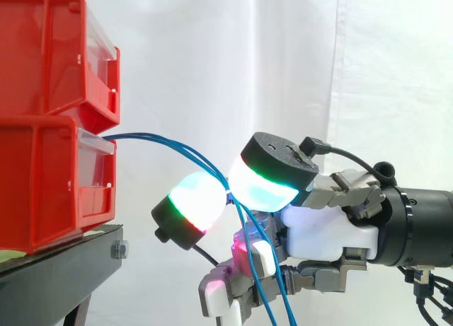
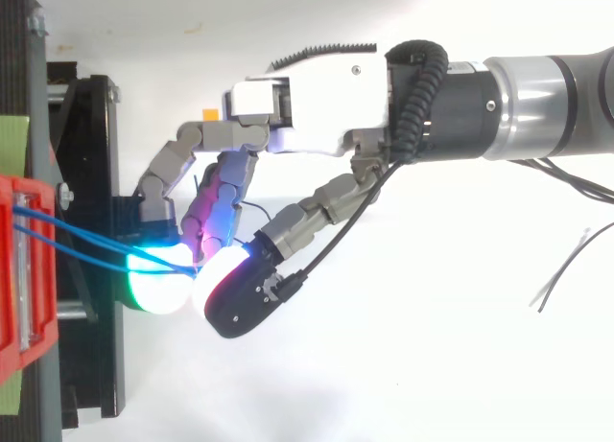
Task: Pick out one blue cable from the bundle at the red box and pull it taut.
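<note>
Two stacked red bins (image 1: 42, 184) sit on a black stand (image 1: 64, 266) at the left. The side view shows blue cables (image 1: 141, 136) leaving the lower bin's top front edge, arching down and hanging in front of the lower fingers. The top view shows two strands running from the bin to the fingertips. The hand (image 1: 325, 234) reaches in from the right with fingers curled. Two glowing pads (image 1: 195, 195) pinch the cables, apart from the bins. How many strands are pinched is unclear.
</note>
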Robot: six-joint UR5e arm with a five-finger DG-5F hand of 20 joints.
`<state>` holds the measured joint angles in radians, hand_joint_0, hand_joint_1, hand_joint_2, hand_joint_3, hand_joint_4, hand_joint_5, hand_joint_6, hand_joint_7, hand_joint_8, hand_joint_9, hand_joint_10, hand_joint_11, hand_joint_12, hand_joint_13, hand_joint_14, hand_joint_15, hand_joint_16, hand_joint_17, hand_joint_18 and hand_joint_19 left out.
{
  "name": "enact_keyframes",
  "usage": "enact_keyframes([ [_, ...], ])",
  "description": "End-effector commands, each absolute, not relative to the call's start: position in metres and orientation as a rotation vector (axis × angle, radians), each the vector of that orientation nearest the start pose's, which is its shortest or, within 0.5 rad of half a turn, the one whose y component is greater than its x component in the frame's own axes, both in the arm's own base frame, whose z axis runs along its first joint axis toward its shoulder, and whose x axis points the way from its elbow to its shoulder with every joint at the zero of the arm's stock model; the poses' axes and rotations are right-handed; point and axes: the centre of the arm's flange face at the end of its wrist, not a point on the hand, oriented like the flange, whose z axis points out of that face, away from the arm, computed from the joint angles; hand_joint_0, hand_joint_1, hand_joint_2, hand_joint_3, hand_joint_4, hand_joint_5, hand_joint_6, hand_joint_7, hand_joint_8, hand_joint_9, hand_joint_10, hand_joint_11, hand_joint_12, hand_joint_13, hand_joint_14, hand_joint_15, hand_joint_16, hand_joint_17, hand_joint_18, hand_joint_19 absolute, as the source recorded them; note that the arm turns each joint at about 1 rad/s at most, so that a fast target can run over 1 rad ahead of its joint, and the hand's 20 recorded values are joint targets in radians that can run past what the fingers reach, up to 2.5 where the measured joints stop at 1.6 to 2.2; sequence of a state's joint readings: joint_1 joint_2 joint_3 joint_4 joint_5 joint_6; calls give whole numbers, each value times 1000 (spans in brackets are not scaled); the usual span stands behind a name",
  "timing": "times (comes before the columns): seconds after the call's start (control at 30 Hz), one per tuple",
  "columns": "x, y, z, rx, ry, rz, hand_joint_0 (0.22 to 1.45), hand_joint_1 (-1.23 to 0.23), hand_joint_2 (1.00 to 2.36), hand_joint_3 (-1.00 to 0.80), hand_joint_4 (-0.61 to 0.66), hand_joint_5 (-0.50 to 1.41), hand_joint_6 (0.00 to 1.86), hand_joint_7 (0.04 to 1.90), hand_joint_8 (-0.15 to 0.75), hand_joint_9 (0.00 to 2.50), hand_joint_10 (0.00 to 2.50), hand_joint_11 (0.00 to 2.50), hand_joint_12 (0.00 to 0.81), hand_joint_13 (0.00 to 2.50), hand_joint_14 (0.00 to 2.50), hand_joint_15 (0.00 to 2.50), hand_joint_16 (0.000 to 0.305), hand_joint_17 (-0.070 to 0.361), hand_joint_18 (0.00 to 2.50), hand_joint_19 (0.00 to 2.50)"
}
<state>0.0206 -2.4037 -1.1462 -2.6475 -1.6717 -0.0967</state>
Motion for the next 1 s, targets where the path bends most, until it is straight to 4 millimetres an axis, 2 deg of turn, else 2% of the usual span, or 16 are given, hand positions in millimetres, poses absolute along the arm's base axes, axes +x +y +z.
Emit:
enact_keyframes([
  [0.0, 784, -107, 202, 1009, 1275, 1261, 684, -849, 1021, -256, -181, -89, 943, 706, 271, 1183, 24, 626, 277, 857, 18, 429, 40, 91, 730, 574],
  [0.13, 784, -107, 202, 1011, 1275, 1262, 704, -851, 1017, -297, -192, -91, 947, 707, 268, 1184, 22, 628, 278, 871, 18, 439, 40, 90, 741, 572],
  [0.17, 783, -106, 209, 1007, 1272, 1262, 709, -851, 1016, -317, -198, -91, 947, 707, 267, 1189, 22, 624, 279, 876, 18, 436, 40, 90, 740, 572],
  [0.33, 778, -106, 218, 1007, 1298, 1237, 734, -851, 1006, -436, -211, -91, 950, 704, 262, 1207, 23, 613, 281, 897, 18, 441, 39, 88, 764, 570],
  [0.47, 774, -106, 228, 1009, 1318, 1219, 694, -845, 1000, -500, -167, -91, 948, 685, 258, 1217, 22, 618, 285, 907, 19, 441, 39, 87, 774, 578],
  [0.53, 773, -107, 226, 1013, 1326, 1213, 672, -828, 1000, -500, -144, -91, 946, 680, 255, 1222, 22, 616, 285, 910, 19, 445, 39, 87, 773, 578],
  [0.7, 772, -105, 225, 1022, 1340, 1207, 581, -708, 1000, -500, -39, -82, 922, 655, 269, 1253, 21, 598, 292, 912, 18, 430, 39, 88, 775, 599],
  [0.97, 772, -106, 225, 1023, 1337, 1203, 543, -621, 1000, -500, -14, -74, 869, 734, 271, 1269, 21, 582, 301, 912, 17, 424, 41, 93, 786, 601],
])
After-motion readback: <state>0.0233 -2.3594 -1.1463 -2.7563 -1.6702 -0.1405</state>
